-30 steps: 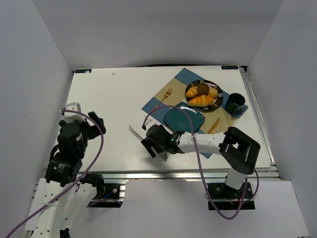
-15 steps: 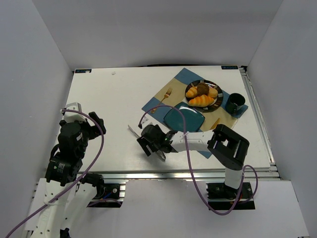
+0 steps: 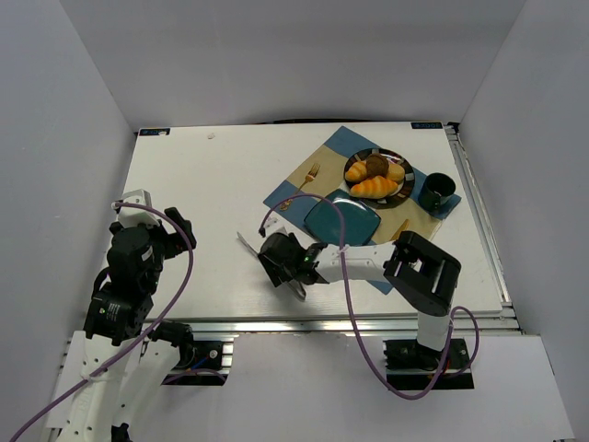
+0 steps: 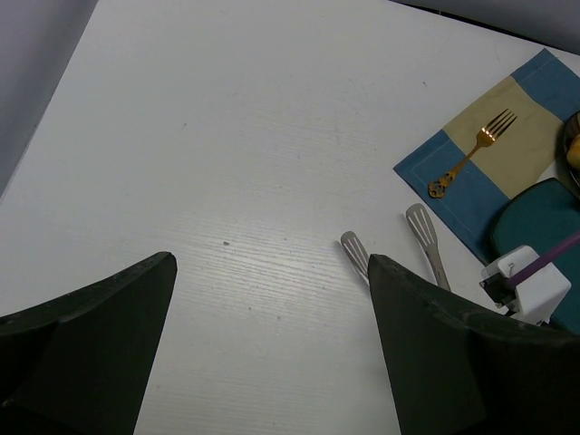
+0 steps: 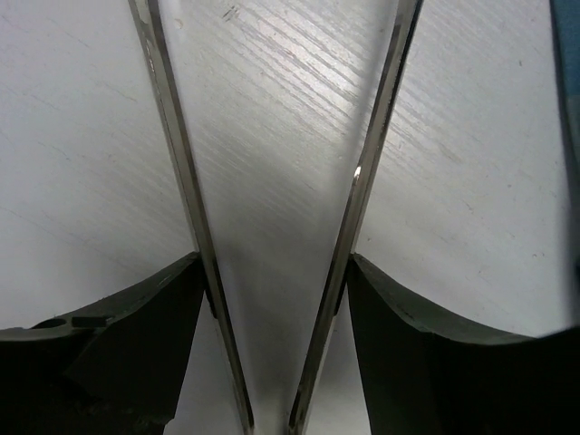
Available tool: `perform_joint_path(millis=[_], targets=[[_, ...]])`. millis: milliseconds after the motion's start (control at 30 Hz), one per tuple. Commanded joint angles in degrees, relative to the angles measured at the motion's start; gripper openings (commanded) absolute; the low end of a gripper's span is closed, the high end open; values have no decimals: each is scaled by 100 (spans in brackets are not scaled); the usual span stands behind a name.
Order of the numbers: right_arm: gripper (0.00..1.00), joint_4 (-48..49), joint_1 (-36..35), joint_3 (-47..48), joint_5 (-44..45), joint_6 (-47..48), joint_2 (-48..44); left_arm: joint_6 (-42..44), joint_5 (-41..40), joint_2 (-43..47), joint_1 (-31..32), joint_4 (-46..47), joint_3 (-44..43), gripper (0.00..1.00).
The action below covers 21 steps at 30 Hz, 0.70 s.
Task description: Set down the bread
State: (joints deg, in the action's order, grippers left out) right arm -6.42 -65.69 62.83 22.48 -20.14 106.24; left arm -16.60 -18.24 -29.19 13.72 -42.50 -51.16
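Well beyond the right end effector (image 5: 276, 272), apparently clenched on tongs (image 4: 421, 227): the bread (image 3: 376, 166), on a plate (image 3: 408, 190).

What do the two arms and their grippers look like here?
The left arm has black blocky joints, a white bracket and a looping purple cable. The right arm has white links, black joints and another purple lead. The left gripper and right gripper have broad matte-black fingers.

Lab robot cell: plain white walls (image 3: 276, 55), aluminium-rail table (image 3: 202, 184).
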Motion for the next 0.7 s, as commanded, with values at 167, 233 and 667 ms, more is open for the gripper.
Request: perform_joint_path(millis=[167,233,667], targets=[[64,-850,4,598,564,-332,-770,43,-110,-52,0,-22,-176,98],[64,-1045,-5,669,749,-411,-1068,52,-66,-95,0,22,-167,98],[64,-2162,-198,1153,1478,-684,-2001,43,-13,-166,0,251,-52,98]])
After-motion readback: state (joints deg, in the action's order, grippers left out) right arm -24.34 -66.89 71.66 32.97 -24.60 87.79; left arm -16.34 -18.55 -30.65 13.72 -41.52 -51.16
